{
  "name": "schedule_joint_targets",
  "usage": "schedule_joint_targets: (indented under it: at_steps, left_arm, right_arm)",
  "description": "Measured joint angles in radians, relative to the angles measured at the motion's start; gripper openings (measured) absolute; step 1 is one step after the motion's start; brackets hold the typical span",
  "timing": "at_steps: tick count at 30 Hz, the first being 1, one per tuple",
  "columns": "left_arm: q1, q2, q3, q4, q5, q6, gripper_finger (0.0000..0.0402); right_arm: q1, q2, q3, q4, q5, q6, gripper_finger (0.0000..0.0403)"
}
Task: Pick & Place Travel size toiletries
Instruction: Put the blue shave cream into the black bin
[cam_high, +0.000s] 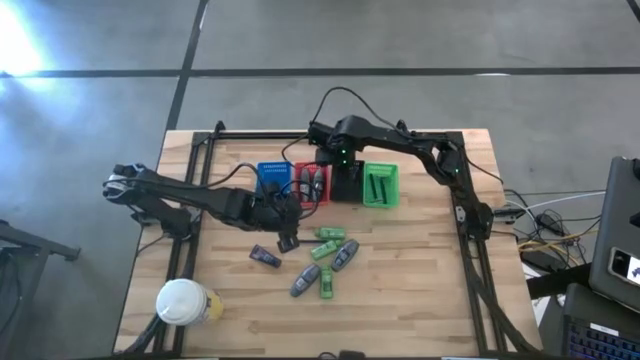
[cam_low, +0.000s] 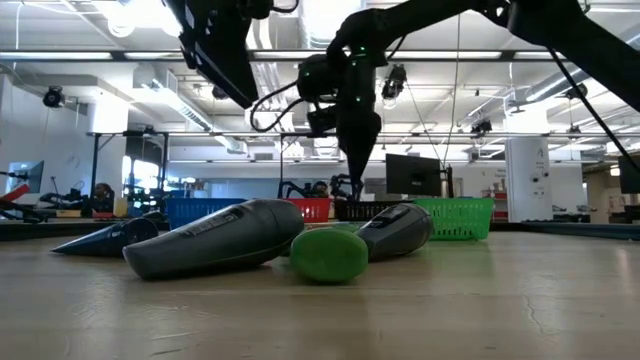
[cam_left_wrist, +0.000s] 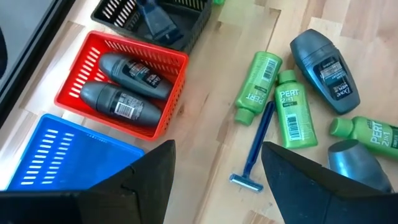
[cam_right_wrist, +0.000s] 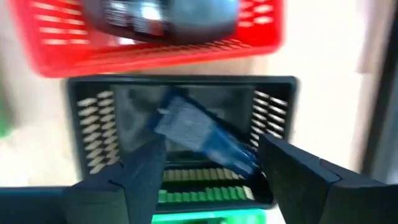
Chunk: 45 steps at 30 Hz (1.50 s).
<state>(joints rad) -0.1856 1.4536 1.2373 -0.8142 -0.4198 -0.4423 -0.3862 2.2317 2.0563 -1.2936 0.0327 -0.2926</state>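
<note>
Right arm over the black basket, left arm above the loose pile.

The wooden table (cam_high: 420, 300) carries four baskets in a row; the right gripper (cam_right_wrist: 208, 165) hangs above the black basket (cam_right_wrist: 180, 93), fingers spread wide, with a blue tube (cam_right_wrist: 205, 140) lying tilted inside and seemingly free of them. If the arm swings off low, a finger could catch the basket wall and drag it into the red basket (cam_left_wrist: 118, 93), which holds two grey tubes (cam_left_wrist: 121, 102). The left gripper (cam_left_wrist: 214, 171) sits just beside the blue basket (cam_left_wrist: 68, 149), fingers wide and empty, facing green tubes (cam_left_wrist: 292, 109) and a razor (cam_left_wrist: 255, 146). That thin razor lies flat against a tube, so a grab there risks slipping or nudging its neighbours.
</note>
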Motion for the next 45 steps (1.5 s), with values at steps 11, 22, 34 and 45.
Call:
schedule_joint_targets:
  at_steps: [11,22,34,45]
  left_arm:
    - [-0.078,0.000,-0.024,-0.195,0.041,0.061,0.0243]
    - [-0.210,0.000,-0.300,0.044,0.299,0.260,0.0243]
    - [-0.160,0.000,-0.474,0.173,0.359,0.318,0.0243]
    - [-0.094,-0.002,-0.569,0.340,0.390,0.333,0.0243]
  right_arm:
    - [0.013,-0.139,-0.006,0.058,0.048,0.109,0.0315]
    - [0.129,-0.491,-0.345,0.164,0.046,0.169,0.0354]
    - [0.210,-0.794,-0.793,0.312,0.050,0.446,0.0353]
    - [0.279,-0.819,-0.913,0.400,0.047,0.575,0.0359]
